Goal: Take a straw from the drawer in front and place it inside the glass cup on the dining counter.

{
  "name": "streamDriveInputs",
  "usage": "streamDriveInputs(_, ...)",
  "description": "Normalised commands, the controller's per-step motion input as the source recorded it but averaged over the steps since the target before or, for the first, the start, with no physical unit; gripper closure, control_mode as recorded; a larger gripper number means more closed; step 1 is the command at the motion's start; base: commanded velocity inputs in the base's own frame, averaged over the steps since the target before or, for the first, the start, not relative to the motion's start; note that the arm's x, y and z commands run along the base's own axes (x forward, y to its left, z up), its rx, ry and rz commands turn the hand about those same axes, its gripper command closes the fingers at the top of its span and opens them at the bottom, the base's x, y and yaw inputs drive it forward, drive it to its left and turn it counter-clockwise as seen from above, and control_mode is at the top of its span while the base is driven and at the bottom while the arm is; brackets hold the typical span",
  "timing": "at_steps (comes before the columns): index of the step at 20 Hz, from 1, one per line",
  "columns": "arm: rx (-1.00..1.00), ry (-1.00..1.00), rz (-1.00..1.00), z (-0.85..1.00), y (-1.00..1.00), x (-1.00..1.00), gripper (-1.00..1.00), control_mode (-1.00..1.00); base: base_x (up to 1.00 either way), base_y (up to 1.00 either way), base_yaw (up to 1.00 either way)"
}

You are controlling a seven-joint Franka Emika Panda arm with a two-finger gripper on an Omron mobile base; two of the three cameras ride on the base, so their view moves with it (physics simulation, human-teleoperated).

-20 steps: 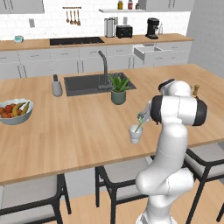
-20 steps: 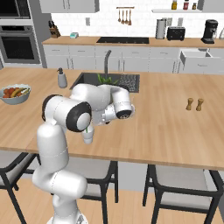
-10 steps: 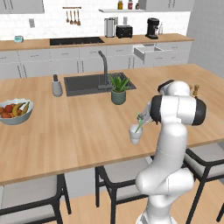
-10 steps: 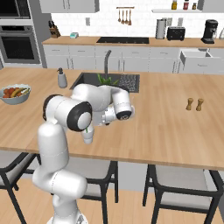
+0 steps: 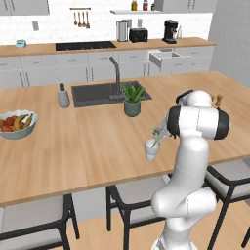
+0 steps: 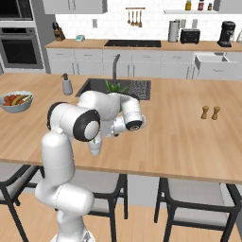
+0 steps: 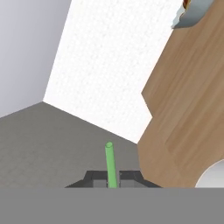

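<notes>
The glass cup (image 5: 151, 149) stands on the dining counter (image 5: 93, 146) near its front edge, just left of my arm. My gripper (image 5: 161, 135) hovers at the cup's upper right, shut on the green straw (image 5: 156, 137). The straw tilts over the cup's rim; whether its lower end is inside I cannot tell. In the hand view the straw (image 7: 110, 162) sticks out from between my fingertips (image 7: 127, 176), and the cup's rim (image 7: 213, 176) shows at the lower right. In the right base view most of the cup (image 6: 96, 148) shows just below my arm. The drawer (image 5: 164, 58) stands open at the back wall.
On the counter there is a plant pot (image 5: 132, 105) beside the dark sink (image 5: 95, 93) and black tap (image 5: 116, 74), a soap dispenser (image 5: 63, 97), a fruit bowl (image 5: 16, 126) at the left, and two shakers (image 6: 211, 112) at the right. Stools (image 5: 34, 217) line the front edge.
</notes>
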Motion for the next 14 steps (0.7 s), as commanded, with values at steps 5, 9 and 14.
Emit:
streamDriveInputs(5, 0.0, 0.0, 0.0, -0.1, 0.0, 0.0, -1.0, -1.0, 0.0, 0.0, 0.0)
streamDriveInputs(9, 0.0, 0.0, 0.0, -0.04, 0.0, 0.0, -1.0, -1.0, 0.0, 0.0, 0.0)
streamDriveInputs(14, 0.0, 0.0, 0.0, -0.1, 0.0, 0.0, -1.0, -1.0, 0.0, 0.0, 0.0)
